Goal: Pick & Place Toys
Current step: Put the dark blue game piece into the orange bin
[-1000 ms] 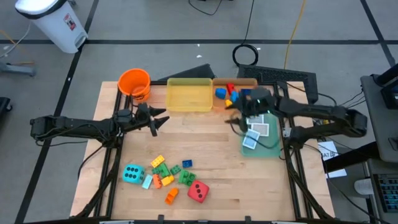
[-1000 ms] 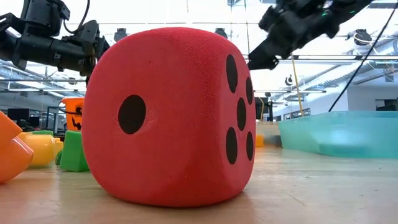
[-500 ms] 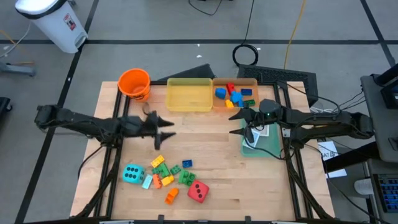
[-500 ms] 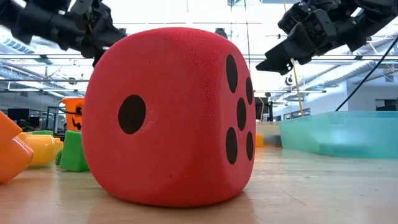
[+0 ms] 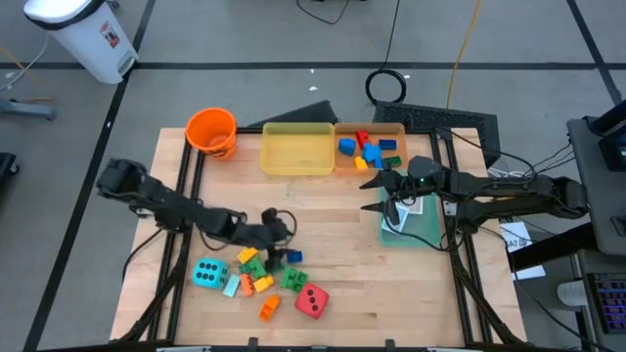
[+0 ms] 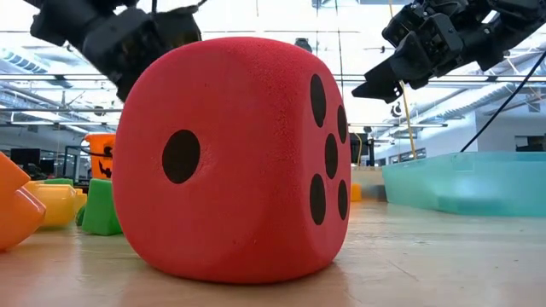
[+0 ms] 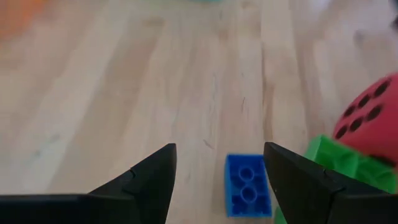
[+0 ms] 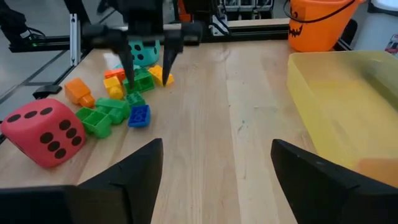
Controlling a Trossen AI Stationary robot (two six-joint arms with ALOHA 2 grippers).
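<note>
Seen from above, the left gripper (image 5: 277, 238) hung wide open and empty over the toy pile near the table's (image 5: 333, 293) front edge, just beside the blue brick (image 5: 294, 257); bare wood lay between the pile and the yellow tray (image 5: 296, 152). The right gripper (image 5: 375, 194), fingers spread and holding nothing, waited beside the green tray (image 5: 423, 235). At table level, the red die (image 6: 232, 158) filled the foreground. The left wrist camera framed the blue brick (image 7: 247, 185) between open fingers (image 7: 149, 180). The right wrist camera showed the pile, the cyan die (image 8: 144, 52) and an orange bucket (image 8: 316, 25)
</note>
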